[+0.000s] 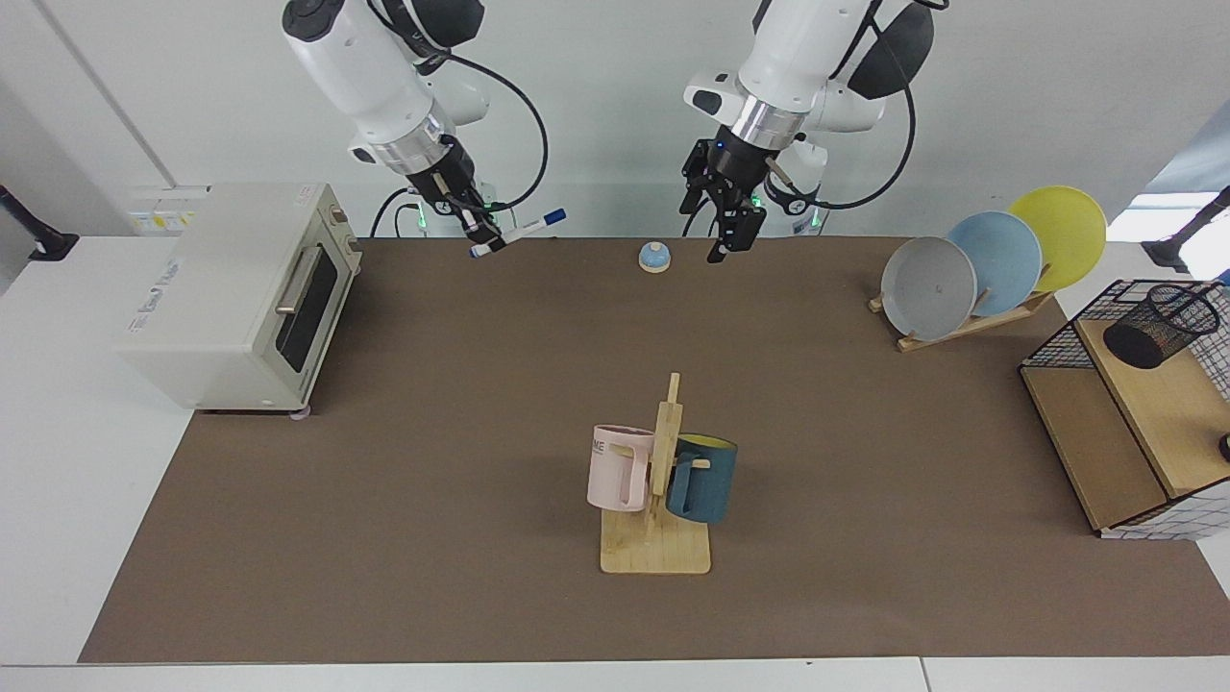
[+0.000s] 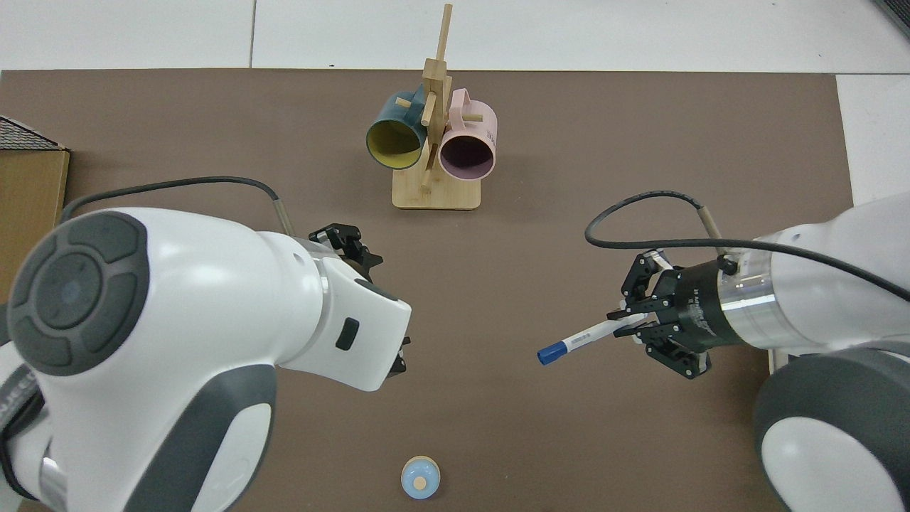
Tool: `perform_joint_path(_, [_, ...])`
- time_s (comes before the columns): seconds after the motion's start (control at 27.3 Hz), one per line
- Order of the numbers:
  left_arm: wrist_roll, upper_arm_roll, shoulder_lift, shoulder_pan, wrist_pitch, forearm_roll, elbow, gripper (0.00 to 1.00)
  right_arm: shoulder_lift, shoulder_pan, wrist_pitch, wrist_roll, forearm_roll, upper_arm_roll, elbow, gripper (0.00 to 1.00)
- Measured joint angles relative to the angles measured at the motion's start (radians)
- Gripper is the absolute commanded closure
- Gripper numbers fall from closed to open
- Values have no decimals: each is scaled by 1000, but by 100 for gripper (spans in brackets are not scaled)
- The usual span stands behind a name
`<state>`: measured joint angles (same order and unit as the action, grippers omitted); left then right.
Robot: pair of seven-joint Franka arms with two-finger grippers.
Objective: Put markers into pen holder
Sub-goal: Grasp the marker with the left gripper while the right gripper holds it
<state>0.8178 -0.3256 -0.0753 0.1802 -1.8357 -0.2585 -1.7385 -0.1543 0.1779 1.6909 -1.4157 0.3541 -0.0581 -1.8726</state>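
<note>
The right gripper (image 1: 483, 234) is pinching the marker (image 1: 519, 232) above the bench (image 1: 480, 432); the left gripper (image 1: 730, 240) is hanging spread.

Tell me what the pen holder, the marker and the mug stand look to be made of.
Pen holder: black wire mesh, likely metal; light shows through its wall. Marker, held by the right gripper: smooth white barrel with blue cap, probably plastic. Mug stand: pale bare wood, possibly bamboo, with pegs and a flat base.

Open mat (image 1: 461, 432) at centre; mug rack (image 1: 661, 490) blocking at 6 o'clock, bell (image 1: 654, 257) at 12.
</note>
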Motion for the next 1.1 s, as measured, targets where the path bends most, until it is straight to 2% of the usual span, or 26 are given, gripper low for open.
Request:
perform_joint_path(0.26, [-34,-29,6,11,-21,-5,-3,3,0,77,5,-172,31,-10,18,100])
perform_joint_path(0.44, [-50,-31,6,21,-24,-10,-3,3,0,83,6,-218,66,-12,22,100])
perform_joint_path(0.66, [-144,-34,5,61,-20,-11,-8,3,0,91,35,-280,90,-12,22,100])
perform_joint_path(0.81, [-200,-38,-1,83,1,-11,-21,3,0,114,49,-311,95,-13,24,100])
perform_joint_path(1.1, [-237,-59,-21,87,23,-11,-26,3,-1,145,76,-357,95,-15,25,100])
